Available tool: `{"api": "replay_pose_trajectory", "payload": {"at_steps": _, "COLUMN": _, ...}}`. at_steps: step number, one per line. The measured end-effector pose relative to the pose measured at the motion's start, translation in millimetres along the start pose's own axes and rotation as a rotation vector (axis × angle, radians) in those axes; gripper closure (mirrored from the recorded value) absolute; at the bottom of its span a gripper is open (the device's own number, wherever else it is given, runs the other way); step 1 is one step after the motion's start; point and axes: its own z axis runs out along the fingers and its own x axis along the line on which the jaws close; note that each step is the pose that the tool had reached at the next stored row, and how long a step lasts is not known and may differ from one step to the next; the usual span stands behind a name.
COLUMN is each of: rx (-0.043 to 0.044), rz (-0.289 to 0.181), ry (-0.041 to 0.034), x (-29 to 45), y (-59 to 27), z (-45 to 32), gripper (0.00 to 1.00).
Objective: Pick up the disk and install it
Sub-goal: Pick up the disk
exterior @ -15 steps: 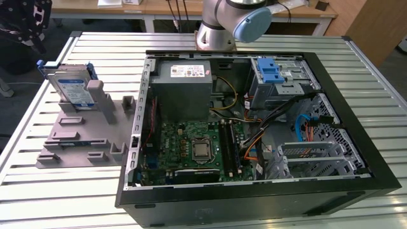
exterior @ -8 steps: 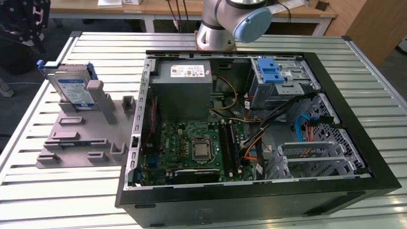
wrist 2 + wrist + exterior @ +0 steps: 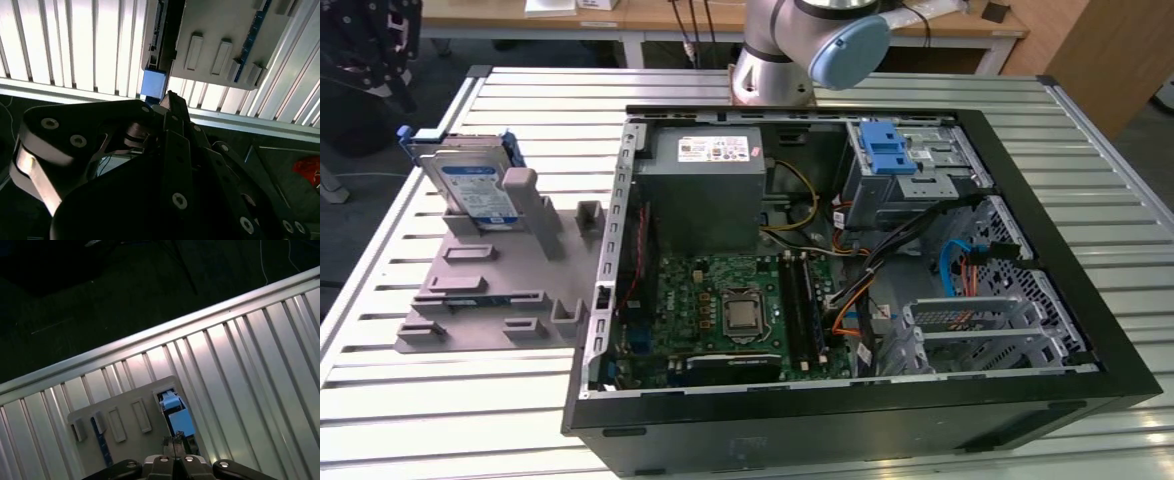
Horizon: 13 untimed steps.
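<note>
The gripper (image 3: 168, 98) is a black linkage hanging over one end of the holder (image 3: 215, 20), the end where the disk (image 3: 158, 45) sits. In the first wrist view the gripper (image 3: 175, 442) is above that same end of the holder (image 3: 130, 445). It is closed, and nothing shows in its grasp.

In the exterior view the disk (image 3: 467, 185) stands upright on its edge in a slot at the far end of the holder (image 3: 480, 320), apart from the arm (image 3: 781, 50). It is a flat silver-metal slab with a blue-and-white label on its face and blue plastic rails on its sides. One blue rail end shows in both wrist views. The disk (image 3: 177, 415) is seen there from above.

There is one disk and one grey holder. One thin blue-edged strip (image 3: 470, 298) lies in a slot nearer the holder's other end, and it also shows in both wrist views (image 3: 251, 40) (image 3: 98, 442).

One open black case (image 3: 854, 420) lies just beside the holder, on the exterior view's right of it. Inside are one grey box (image 3: 707, 185), one cage (image 3: 907, 180) with a blue latch and one green board (image 3: 720, 300). Holder and case rest on one slatted metal table (image 3: 1067, 150).
</note>
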Motion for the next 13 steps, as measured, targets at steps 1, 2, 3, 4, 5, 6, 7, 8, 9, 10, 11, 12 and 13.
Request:
{"api": "replay_pose_trajectory", "payload": {"at_steps": 1, "rx": 0.0, "rz": -0.009, "ry": 0.0005, "x": 0.0, "y": 0.0, "z": 0.0, "gripper": 0.89}}
{"api": "replay_pose_trajectory", "payload": {"at_steps": 2, "rx": -0.0001, "rz": -0.019, "ry": 0.001, "x": 0.0, "y": 0.0, "z": 0.0, "gripper": 0.89}}
{"api": "replay_pose_trajectory", "payload": {"at_steps": 3, "rx": -0.0001, "rz": -0.028, "ry": 0.0015, "x": 0.0, "y": 0.0, "z": 0.0, "gripper": 0.89}}
{"api": "replay_pose_trajectory", "payload": {"at_steps": 4, "rx": 0.0, "rz": -0.037, "ry": 0.002, "x": 0.0, "y": 0.0, "z": 0.1, "gripper": 0.89}}
{"api": "replay_pose_trajectory", "payload": {"at_steps": 5, "rx": 0.0, "rz": -0.046, "ry": 0.0025, "x": 0.0, "y": 0.0, "z": 0.1, "gripper": 0.89}}
{"api": "replay_pose_trajectory", "payload": {"at_steps": 6, "rx": 0.0, "rz": -0.055, "ry": 0.0029, "x": 0.0, "y": 0.0, "z": 0.1, "gripper": 0.89}}
{"api": "replay_pose_trajectory", "payload": {"at_steps": 7, "rx": -0.0001, "rz": -0.063, "ry": 0.0034, "x": 0.0, "y": 0.0, "z": 0.1, "gripper": 0.89}}
{"api": "replay_pose_trajectory", "payload": {"at_steps": 8, "rx": 0.0, "rz": -0.073, "ry": 0.0039, "x": 0.0, "y": 0.0, "z": 0.1, "gripper": 0.89}}
{"api": "replay_pose_trajectory", "payload": {"at_steps": 9, "rx": 0.0, "rz": -0.084, "ry": 0.0044, "x": 0.0, "y": 0.0, "z": 0.1, "gripper": 0.89}}
{"api": "replay_pose_trajectory", "payload": {"at_steps": 10, "rx": -0.0001, "rz": -0.094, "ry": 0.005, "x": 0.0, "y": 0.0, "z": 0.1, "gripper": 0.89}}
{"api": "replay_pose_trajectory", "payload": {"at_steps": 11, "rx": -0.0001, "rz": -0.105, "ry": 0.0055, "x": 0.0, "y": 0.0, "z": 0.1, "gripper": 0.89}}
{"api": "replay_pose_trajectory", "payload": {"at_steps": 12, "rx": -0.0001, "rz": -0.115, "ry": 0.0061, "x": 0.0, "y": 0.0, "z": 0.1, "gripper": 0.89}}
{"api": "replay_pose_trajectory", "payload": {"at_steps": 13, "rx": -0.0002, "rz": -0.125, "ry": 0.0067, "x": 0.0, "y": 0.0, "z": 0.1, "gripper": 0.89}}
